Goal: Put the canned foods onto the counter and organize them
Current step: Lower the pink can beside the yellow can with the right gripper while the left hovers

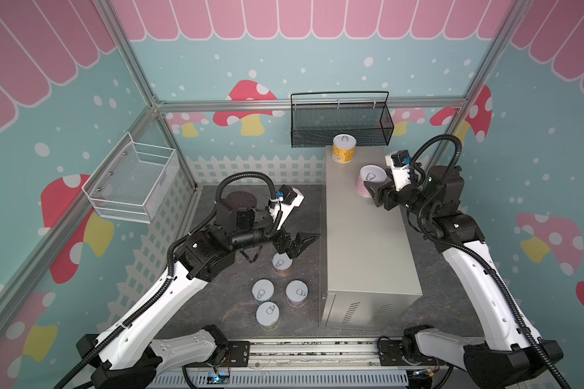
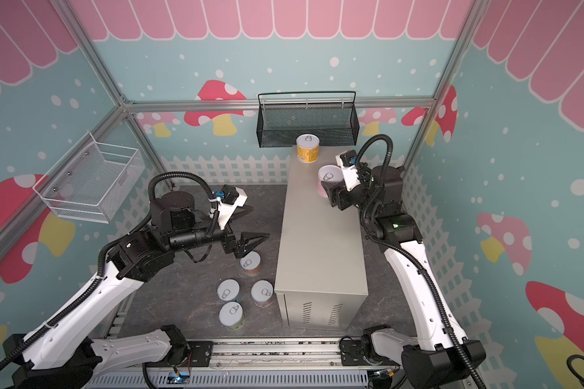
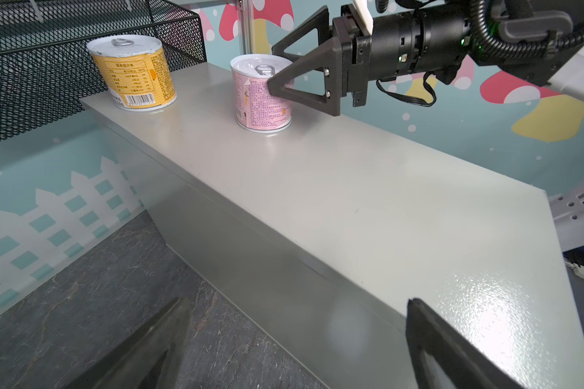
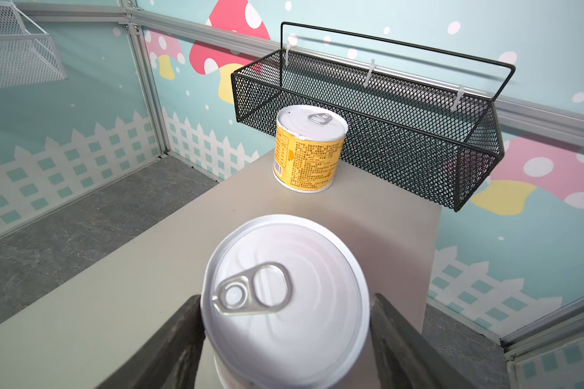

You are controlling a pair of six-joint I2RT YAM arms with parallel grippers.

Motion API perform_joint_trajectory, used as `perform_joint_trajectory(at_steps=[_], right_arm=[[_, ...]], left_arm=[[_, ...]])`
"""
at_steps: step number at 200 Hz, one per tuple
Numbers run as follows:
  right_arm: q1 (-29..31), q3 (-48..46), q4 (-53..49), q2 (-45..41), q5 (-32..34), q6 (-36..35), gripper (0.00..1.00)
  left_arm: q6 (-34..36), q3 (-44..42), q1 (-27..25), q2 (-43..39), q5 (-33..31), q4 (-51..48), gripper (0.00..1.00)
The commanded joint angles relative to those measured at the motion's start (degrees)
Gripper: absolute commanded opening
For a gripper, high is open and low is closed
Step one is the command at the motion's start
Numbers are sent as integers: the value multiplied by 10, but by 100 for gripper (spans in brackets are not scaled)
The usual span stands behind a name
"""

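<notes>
Table [image 1: 230, 313]: dark stone-pattern top. Your counter [image 1: 368, 235] stands on its right half, long axis running front to back, vent slots on the near end.

Black mesh basket [image 1: 341, 128]: hangs on the back wall, just behind the counter's far end.

White wire basket [image 1: 132, 182]: hangs on the left wall, well apart from the cans.

Left gripper [image 1: 304, 246]: hangs over the table just left of the counter. Jaws are spread wide and you have nothing between them.

Right gripper [image 4: 285, 303]: reaches over the counter's far half from the right. Its jaws are drawn in against opposite sides of the pink can [image 3: 263, 97]. In the left wrist view the near fingertip [image 3: 273, 86] presses the label just below the rim.

The pink can stands upright on the counter top, lid up.

Yellow can [image 1: 344, 148]: upright at the counter's far left corner, just in front of the black mesh basket. It is near the pink can but apart from it.

You have four more cans upright on the table, left of the counter's near half, none touching:
- The rear can [image 1: 281, 264] sits partly under the left gripper and shows an orange-brown side.
- The middle-left can [image 1: 263, 291] and the middle-right can [image 1: 296, 293] stand side by side.
- The front can [image 1: 267, 315] shows a greenish side.

Their labels are mostly hidden from above.
</notes>
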Motion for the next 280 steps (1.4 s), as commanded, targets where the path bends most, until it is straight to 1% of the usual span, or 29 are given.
perform_joint_trajectory(at_steps=[1,19,36,55,85,104,150,188,239,280], right_arm=[[-3,29,4,25,9,2,76],[-6,48,10,53,21,6,76],[-10,72,13,86,51,17,75],[-15,88,18,115,69,30,75],[-19,90,44,136,81,34,75],[-24,108,46,155,89,32,75],[-38,120,66,177,75,46,75],[-44,122,77,186,77,41,75],[-53,173,57,211,67,35,74],[-54,193,55,231,49,38,72]], left_arm=[[16,-8,-2,-4,-7,4,99],[16,-9,-2,-5,-7,5,99],[15,-10,-2,-6,-5,6,99],[16,-11,-2,-7,-8,7,99],[17,-15,-2,-10,-13,10,99],[19,-19,-2,-10,-14,11,99],[29,-28,-2,-10,-20,16,99],[35,-37,-2,-8,-25,22,99],[25,-32,1,-5,6,23,99],[24,-32,1,-19,8,26,100]])
